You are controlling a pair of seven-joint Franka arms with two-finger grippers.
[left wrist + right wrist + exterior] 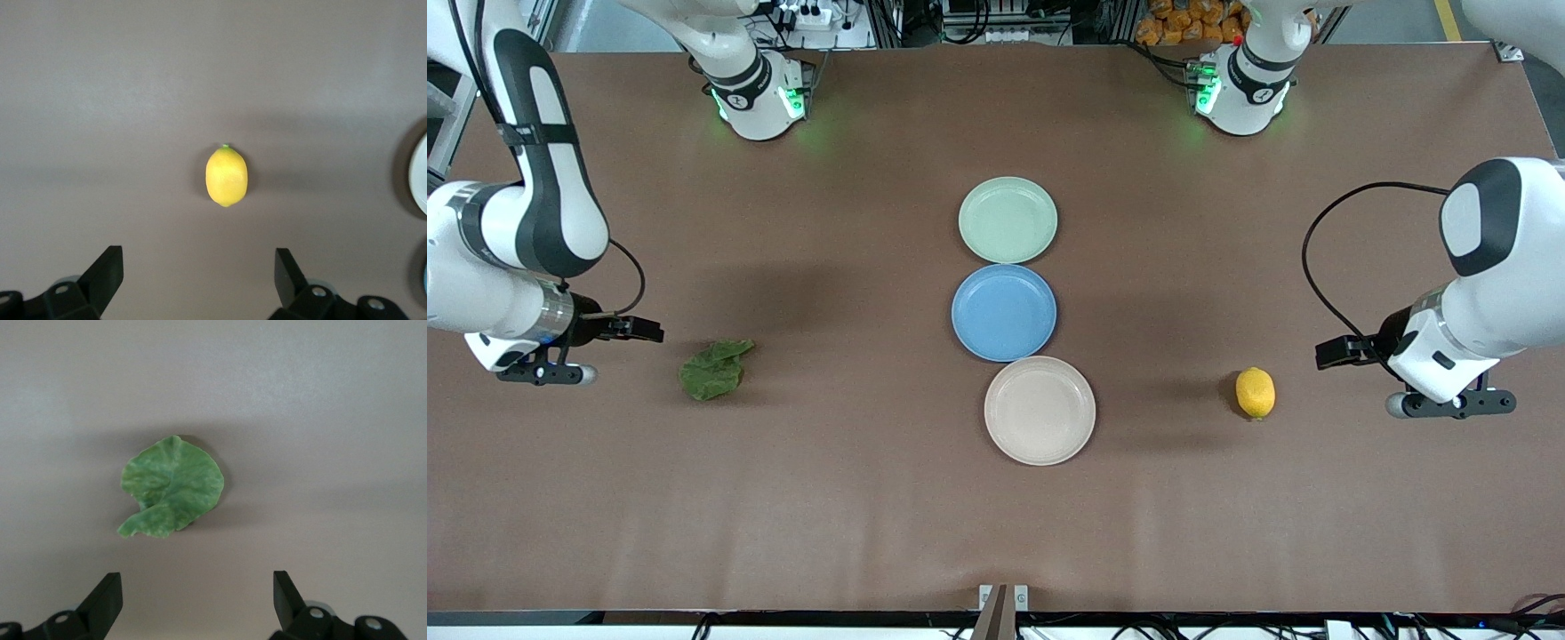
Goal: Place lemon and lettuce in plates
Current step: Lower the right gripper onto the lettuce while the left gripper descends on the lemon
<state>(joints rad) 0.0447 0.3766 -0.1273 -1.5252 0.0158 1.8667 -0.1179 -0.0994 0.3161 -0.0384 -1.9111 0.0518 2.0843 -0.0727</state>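
Lemon [1255, 392] and lettuce [715, 370] both lie bare on the brown table [783, 498], neither in any plate.

Starting at the grippers: the left gripper [1449, 404] hangs at the right edge of the front view, just right of the lemon, over the table at the left arm's end. Its wrist view shows the two dark fingertips [107, 270] spread wide at the bottom of the frame, nothing between them, with the lemon [227, 176] at frame centre, clear of both tips, and a pale plate rim at the right edge.

The right gripper [547, 373] hangs at the left edge of the front view, just left of the lettuce, over the table at the right arm's end. Its fingertips [105, 597] are likewise spread and empty at the bottom of its wrist view, and the crinkled green leaf [172, 488] lies flat at frame centre, apart from them.

Farther out, three plates form a column down the middle of the front view, edges touching or nearly so: the mint green plate [1008, 220] uppermost, the blue plate [1004, 312] below it, and the beige plate [1040, 410] lowest, nearest the camera. All three are empty. The lemon sits well to the right of the beige plate, the lettuce well to its left.
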